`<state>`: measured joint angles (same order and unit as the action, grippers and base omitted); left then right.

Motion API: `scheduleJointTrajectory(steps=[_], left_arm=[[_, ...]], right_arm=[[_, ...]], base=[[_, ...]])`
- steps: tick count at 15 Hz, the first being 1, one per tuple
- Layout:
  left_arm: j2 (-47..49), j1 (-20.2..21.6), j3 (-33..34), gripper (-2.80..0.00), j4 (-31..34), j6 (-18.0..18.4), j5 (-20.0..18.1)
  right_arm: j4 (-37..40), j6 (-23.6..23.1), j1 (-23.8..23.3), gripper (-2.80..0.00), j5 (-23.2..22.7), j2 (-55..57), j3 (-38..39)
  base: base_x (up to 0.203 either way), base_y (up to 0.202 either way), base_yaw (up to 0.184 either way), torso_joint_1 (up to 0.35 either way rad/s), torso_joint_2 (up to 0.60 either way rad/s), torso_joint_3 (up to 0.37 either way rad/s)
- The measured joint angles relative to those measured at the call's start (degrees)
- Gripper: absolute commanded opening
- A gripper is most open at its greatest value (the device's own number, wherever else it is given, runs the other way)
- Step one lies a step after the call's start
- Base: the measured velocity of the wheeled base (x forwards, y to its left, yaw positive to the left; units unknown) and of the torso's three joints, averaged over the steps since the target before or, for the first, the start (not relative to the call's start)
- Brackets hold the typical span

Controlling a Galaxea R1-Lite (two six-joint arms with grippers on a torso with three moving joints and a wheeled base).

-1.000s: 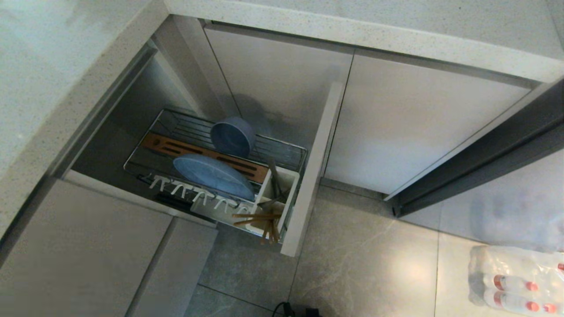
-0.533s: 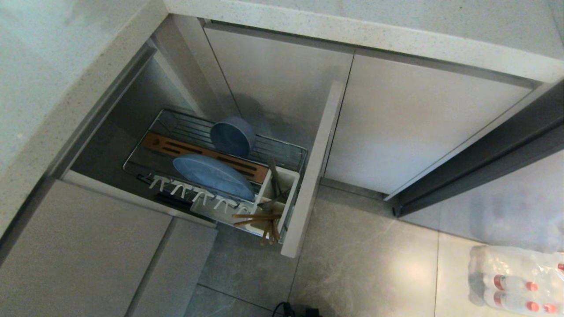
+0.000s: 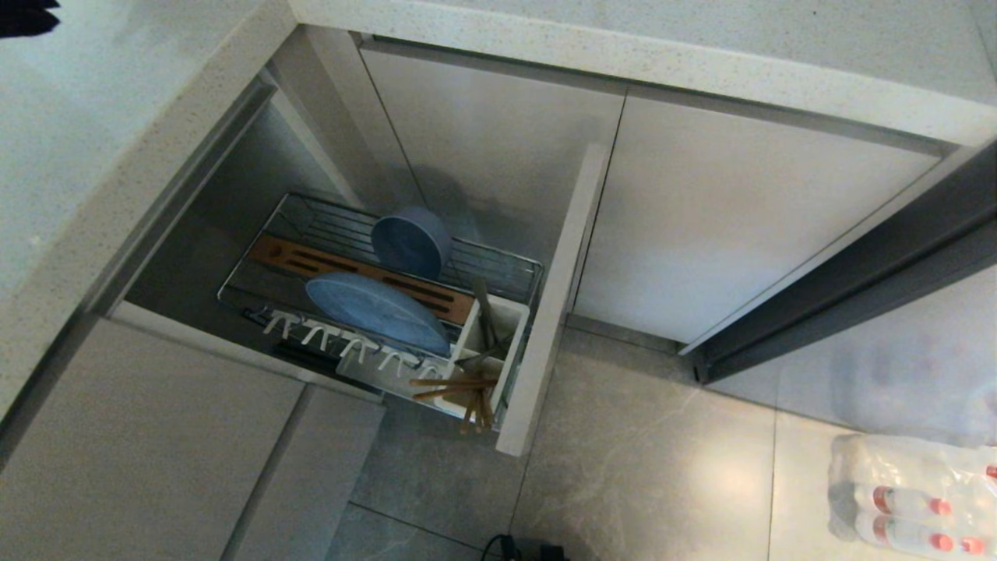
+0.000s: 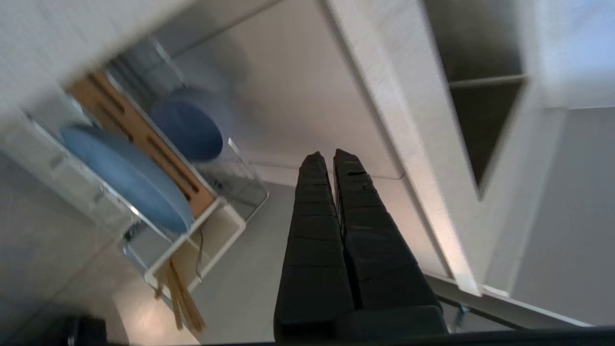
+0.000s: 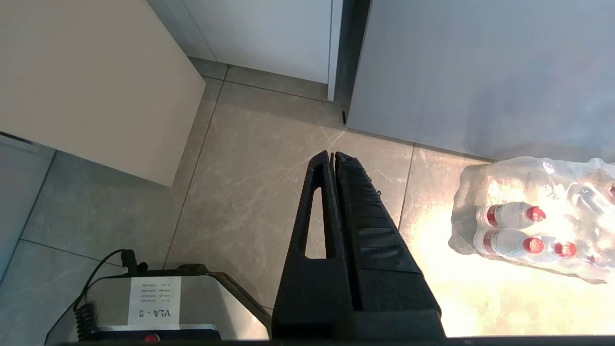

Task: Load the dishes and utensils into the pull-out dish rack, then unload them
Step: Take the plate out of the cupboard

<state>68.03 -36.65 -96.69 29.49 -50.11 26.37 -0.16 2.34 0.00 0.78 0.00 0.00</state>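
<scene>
The pull-out dish rack stands drawn out of the cabinet, its beige front panel toward the floor. In it the light-blue plate leans in the white prongs. The blue-grey bowl stands on edge behind the wooden strip. The chopsticks and the fork sit in the white caddy. My left gripper is shut and empty, high above and well apart from the rack, plate and bowl. A dark part of that arm shows at the counter's corner. My right gripper hangs shut over the floor.
A stone countertop runs above the closed cabinet doors. A wrapped pack of water bottles lies on the tiled floor at the right. My own base sits below the right gripper.
A dark part of my left arm has come into the head view's top left corner. The rack and everything in it stay where they were.
</scene>
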Motion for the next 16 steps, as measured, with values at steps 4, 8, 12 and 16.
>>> scheduleJointTrajectory(steps=[4,8,12,16], left_arm=[[5.91,-7.98,5.72,-2.8,-1.92,-1.15,15.13],[11.48,-9.16,10.9,-2.8,-2.67,0.4,22.7],[15.23,-9.82,14.62,-2.8,-2.95,-2.51,23.02],[17.01,-9.47,19.22,-2.8,-2.56,-5.13,23.05]], right_arm=[[0.0,0.02,0.0,-2.8,-0.02,0.0,0.0],[0.0,0.0,0.0,-2.8,0.0,0.0,0.0],[0.02,0.02,0.0,-2.8,0.01,0.0,0.0],[0.0,0.0,0.0,-2.8,-0.01,0.0,0.0]], base=[[0.0,0.0,0.0,0.0,0.0,0.0],[0.0,0.0,0.0,0.0,0.0,0.0],[0.0,0.0,0.0,0.0,0.0,0.0],[0.0,0.0,0.0,0.0,0.0,0.0]])
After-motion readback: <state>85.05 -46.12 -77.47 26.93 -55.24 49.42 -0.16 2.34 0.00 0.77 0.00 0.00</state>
